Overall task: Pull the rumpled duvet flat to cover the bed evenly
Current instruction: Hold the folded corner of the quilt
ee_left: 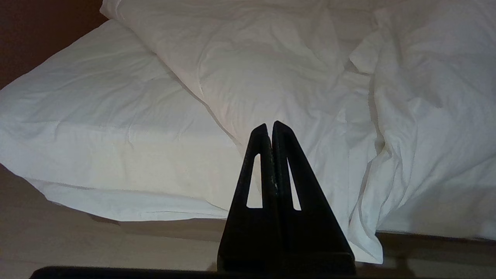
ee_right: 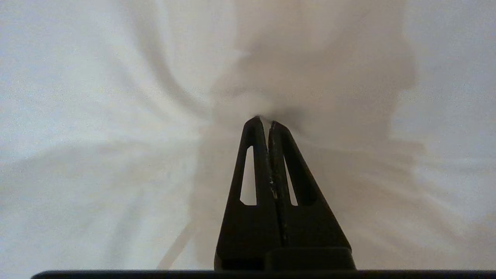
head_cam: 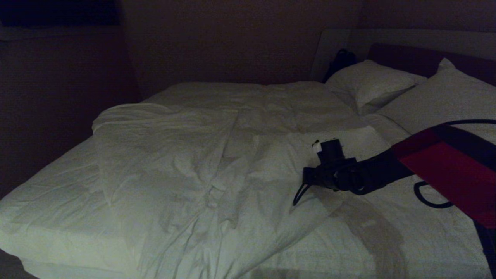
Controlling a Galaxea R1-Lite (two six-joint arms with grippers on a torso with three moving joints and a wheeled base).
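head view: pretty dim, greenish murk, walls near black; arm [head_cam: 372, 174] drops a soft shadow on the bed [head_cam: 46, 201]
left wrist: way brighter, crisp folds in the duvet [ee_left: 271, 77], dark strip under the mattress edge
right wrist: washed out, cloth soft and blurry up close, grey shadow round the fingertips [ee_right: 255, 124]

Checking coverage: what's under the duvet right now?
The duvet lies bunched diagonally over the bed; bare sheet shows on both sides of it. What is beneath its folds is hidden. The right gripper has its jaws shut on a pinch of duvet.
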